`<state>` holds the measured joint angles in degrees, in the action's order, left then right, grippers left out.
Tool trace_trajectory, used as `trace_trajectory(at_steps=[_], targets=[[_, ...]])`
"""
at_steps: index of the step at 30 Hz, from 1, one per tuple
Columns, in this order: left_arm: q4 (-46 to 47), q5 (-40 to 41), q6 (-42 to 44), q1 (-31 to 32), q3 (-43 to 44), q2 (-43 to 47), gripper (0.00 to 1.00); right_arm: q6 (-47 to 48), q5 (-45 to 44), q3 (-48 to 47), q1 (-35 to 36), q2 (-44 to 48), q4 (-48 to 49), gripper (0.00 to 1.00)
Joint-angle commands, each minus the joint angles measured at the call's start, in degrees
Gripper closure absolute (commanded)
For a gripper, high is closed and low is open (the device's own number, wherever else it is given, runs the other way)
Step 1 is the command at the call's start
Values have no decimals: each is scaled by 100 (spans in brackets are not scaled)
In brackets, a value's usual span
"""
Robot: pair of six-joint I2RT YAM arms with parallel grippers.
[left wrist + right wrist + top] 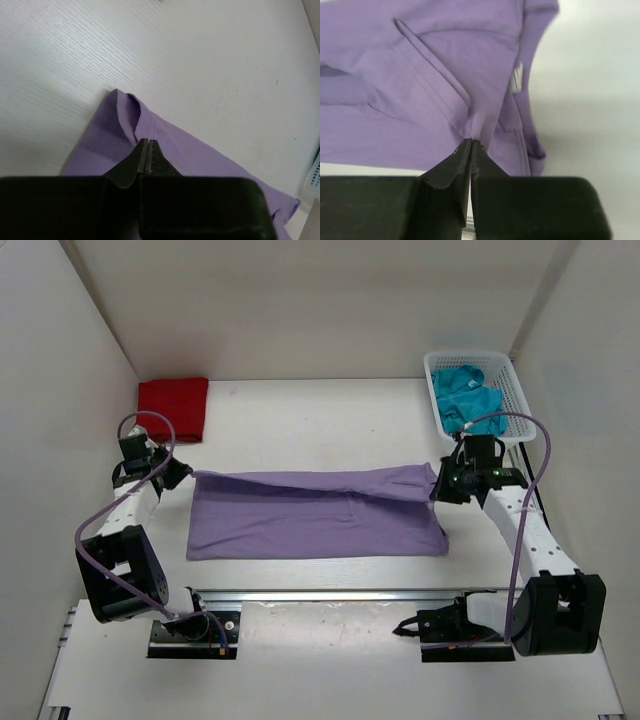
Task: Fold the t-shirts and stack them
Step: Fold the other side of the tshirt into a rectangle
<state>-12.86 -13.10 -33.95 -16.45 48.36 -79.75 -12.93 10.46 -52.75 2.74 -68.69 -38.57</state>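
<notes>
A purple t-shirt [318, 514] lies spread across the middle of the table, folded lengthwise. My left gripper [186, 474] is shut on its far left corner; in the left wrist view the gripper [146, 142] pinches a bunched edge of the purple t-shirt [165, 140]. My right gripper [440, 486] is shut on the right edge; in the right wrist view the gripper [471, 142] pinches a fold of the purple t-shirt [420, 80], which is lifted slightly. A folded red t-shirt [173, 407] lies at the back left.
A white basket [520, 400] at the back right holds a crumpled teal t-shirt [466, 397]. White walls enclose the table on the left, back and right. A metal rail [330, 593] runs along the near edge.
</notes>
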Motion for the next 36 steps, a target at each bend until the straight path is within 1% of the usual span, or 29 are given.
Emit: trace_trajectory(at_steps=[1, 6, 7, 8, 9, 10, 11, 12, 13, 14, 15, 16, 17, 18, 19, 20, 21, 22, 23, 25, 26, 27, 29, 30, 31, 33, 36], targets=[[3, -166, -59, -113, -19, 169, 100, -148, -123, 502, -81, 373, 218, 100], [126, -201, -190, -236, -379, 170, 100, -333, -27, 1204, -142, 847, 218, 100], [213, -210, -295, -297, -475, 179, 98, -394, 8, 1362, -151, 952, 227, 100], [301, -245, -409, -341, -555, 170, 94, -403, 52, 1425, -151, 971, 209, 99], [398, -376, -480, -446, -721, 161, 83, -438, 148, 1513, -143, 997, 209, 99], [494, -534, -637, -543, -749, 161, 71, -465, 89, 1592, -108, 997, 183, 97], [626, -640, -795, -596, -810, 152, 67, -500, 53, 1566, 67, 1041, 192, 93], [671, -797, -875, -718, -863, 187, 62, -509, 9, 1531, 112, 1024, 148, 86], [775, -860, -1024, -807, -854, 222, 57, -492, -26, 1409, 156, 980, 139, 83], [864, -878, -1112, -825, -863, 266, 56, -448, 17, 1347, 156, 910, 95, 78], [917, -861, -1139, -747, -854, 371, 57, -369, -95, 1112, 122, 866, -9, 75], [917, -695, -1096, -563, -802, 494, 58, -360, -140, 918, 130, 822, -19, 76], [908, -598, -991, -318, -776, 512, 58, -325, -141, 846, 139, 787, 59, 73], [891, -458, -895, -202, -636, 591, 58, -333, -106, 706, 200, 700, 234, 73], [882, -300, -754, 112, -582, 626, 58, -342, 60, 600, 253, 586, 427, 74], [847, -237, -588, 516, -504, 609, 58, -403, 175, 573, 427, 497, 568, 81], [795, -115, -508, 676, -416, 566, 59, -351, 280, 503, 655, 209, 926, 90], [829, -53, -446, 1078, -441, 487, 59, -351, 255, 416, 762, -89, 1208, 96], [829, -52, -367, 1256, -433, 434, 59, -368, 290, 354, 885, -232, 1316, 100], [847, -95, -357, 1861, -476, 215, 61, -412, 360, 3, 1157, -915, 1797, 100], [908, -61, -357, 2047, -468, 127, 62, -412, 413, -24, 1228, -1023, 1939, 95], [917, -87, -384, 2093, -502, -5, 63, -430, 474, -129, 1255, -1276, 2132, 84], [1066, -157, -401, 2355, -626, -172, 64, -491, 527, -262, 1272, -1716, 2396, 74], [1110, -131, -419, 2391, -661, -208, 64, -535, 536, -297, 1281, -1866, 2432, 70], [1145, -148, -410, 2453, -722, -243, 64, -570, 571, -375, 1281, -2042, 2502, 68], [1207, -175, -401, 2532, -880, -243, 66, -571, 563, -455, 1342, -2228, 2573, 67], [1216, -280, -384, 2673, -1161, -235, 67, -536, 369, -560, 1457, -2544, 2468, 67]])
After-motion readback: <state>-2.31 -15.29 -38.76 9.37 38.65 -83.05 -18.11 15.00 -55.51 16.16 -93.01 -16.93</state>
